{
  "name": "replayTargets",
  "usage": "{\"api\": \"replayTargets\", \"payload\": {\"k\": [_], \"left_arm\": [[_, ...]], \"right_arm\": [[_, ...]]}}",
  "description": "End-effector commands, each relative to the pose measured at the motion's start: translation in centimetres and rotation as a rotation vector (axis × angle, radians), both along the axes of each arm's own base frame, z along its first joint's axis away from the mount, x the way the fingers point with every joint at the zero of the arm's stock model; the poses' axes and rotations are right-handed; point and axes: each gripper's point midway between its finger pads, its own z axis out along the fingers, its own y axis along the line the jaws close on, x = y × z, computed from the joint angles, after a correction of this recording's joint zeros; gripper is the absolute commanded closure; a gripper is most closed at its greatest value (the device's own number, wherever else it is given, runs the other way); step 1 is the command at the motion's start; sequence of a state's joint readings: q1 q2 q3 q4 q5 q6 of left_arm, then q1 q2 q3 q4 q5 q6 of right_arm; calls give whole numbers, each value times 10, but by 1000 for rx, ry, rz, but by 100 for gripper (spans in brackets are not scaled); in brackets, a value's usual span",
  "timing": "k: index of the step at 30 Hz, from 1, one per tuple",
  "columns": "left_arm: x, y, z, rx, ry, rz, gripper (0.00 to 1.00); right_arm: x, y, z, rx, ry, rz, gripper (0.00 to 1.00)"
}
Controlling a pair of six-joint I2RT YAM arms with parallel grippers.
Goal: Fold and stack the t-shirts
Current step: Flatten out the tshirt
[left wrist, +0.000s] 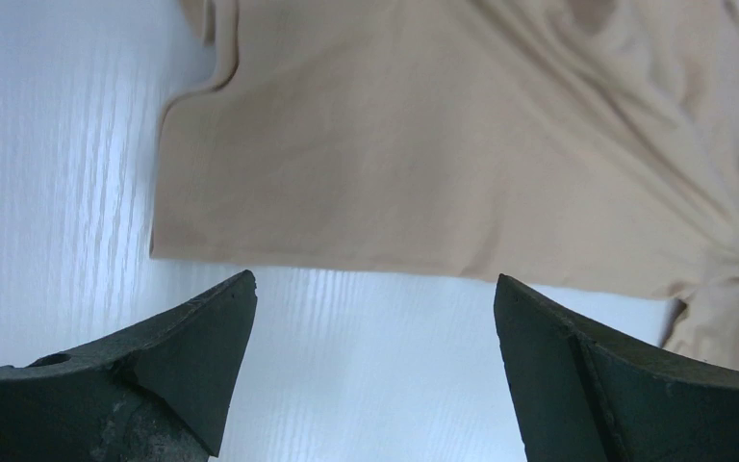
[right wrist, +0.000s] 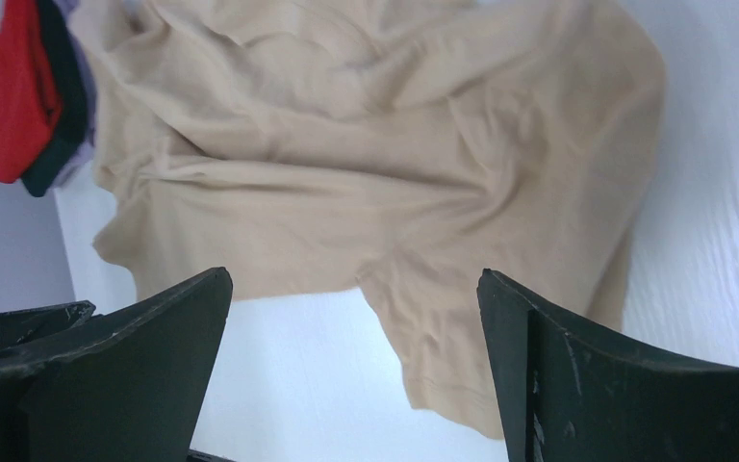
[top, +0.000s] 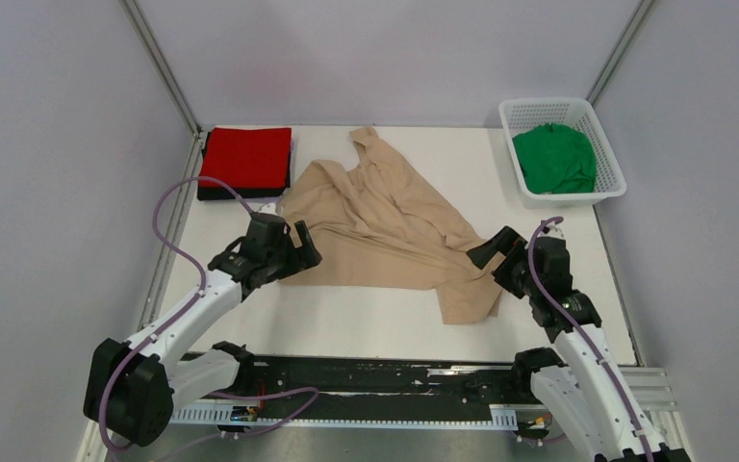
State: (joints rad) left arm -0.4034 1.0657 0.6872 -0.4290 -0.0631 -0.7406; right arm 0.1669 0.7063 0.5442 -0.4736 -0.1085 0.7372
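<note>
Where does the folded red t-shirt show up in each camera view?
Top external: red t-shirt far left, atop a black t-shirt.
Left wrist: not in it.
Right wrist: red t-shirt at the upper left edge.
Shared landmark: the crumpled beige t-shirt, in all three.

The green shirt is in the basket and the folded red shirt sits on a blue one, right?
Nearly. The green shirt is in the basket, but the folded red shirt sits on a black shirt, not a blue one; the top external view shows it.
</note>
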Motion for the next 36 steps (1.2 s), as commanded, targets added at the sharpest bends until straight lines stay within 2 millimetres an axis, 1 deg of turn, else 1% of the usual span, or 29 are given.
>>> {"api": "replayTargets", "payload": {"k": [1,2,4,5,6,7,8,9,10,13,14,16,20,25,28,30,32,34,36], "left_arm": [[-12,-6,-23,-64,34,8,0],[-7,-14,-20,-95,18,-13,0],[-1,-22,-19,-124,7,-33,0],[3,-26,-20,-132,12,-42,0],[10,-30,-15,-144,-9,-47,0],[12,-32,-19,-141,4,-49,0],[19,-35,-15,-151,-16,-50,0],[22,-35,-21,-142,-2,-44,0],[27,-37,-19,-143,-13,-43,0],[36,-37,-31,-119,3,-30,0],[39,-37,-31,-115,2,-26,0],[43,-36,-38,-102,11,-20,0],[49,-35,-53,-81,33,-4,0],[52,-32,-64,-66,61,7,0],[52,-30,-68,-60,71,9,0],[52,-29,-70,-56,76,10,0],[51,-25,-71,-43,77,20,0],[52,-21,-71,-27,71,31,0],[52,-18,-72,-12,72,40,0]], "right_arm": [[-33,-3,-48,26,165,-42,0],[-31,3,-49,49,155,-10,0],[-24,13,-46,82,123,32,0],[-22,13,-46,79,127,37,0],[-20,11,-48,65,135,31,0],[-18,7,-52,43,147,14,0],[-17,3,-58,26,167,-7,0],[-16,2,-64,15,189,-17,0],[-16,2,-70,7,212,-8,0],[-11,8,-86,8,271,22,0],[-8,10,-90,10,280,30,0],[2,15,-95,11,291,37,0],[31,31,-86,29,242,43,0],[70,40,-77,-3,239,-17,0],[86,46,-60,-22,224,6,0],[82,42,-48,-50,217,18,0],[69,33,-41,-92,226,15,0],[51,15,-36,-151,232,-26,0],[29,-6,-35,-196,263,-87,0]]}}
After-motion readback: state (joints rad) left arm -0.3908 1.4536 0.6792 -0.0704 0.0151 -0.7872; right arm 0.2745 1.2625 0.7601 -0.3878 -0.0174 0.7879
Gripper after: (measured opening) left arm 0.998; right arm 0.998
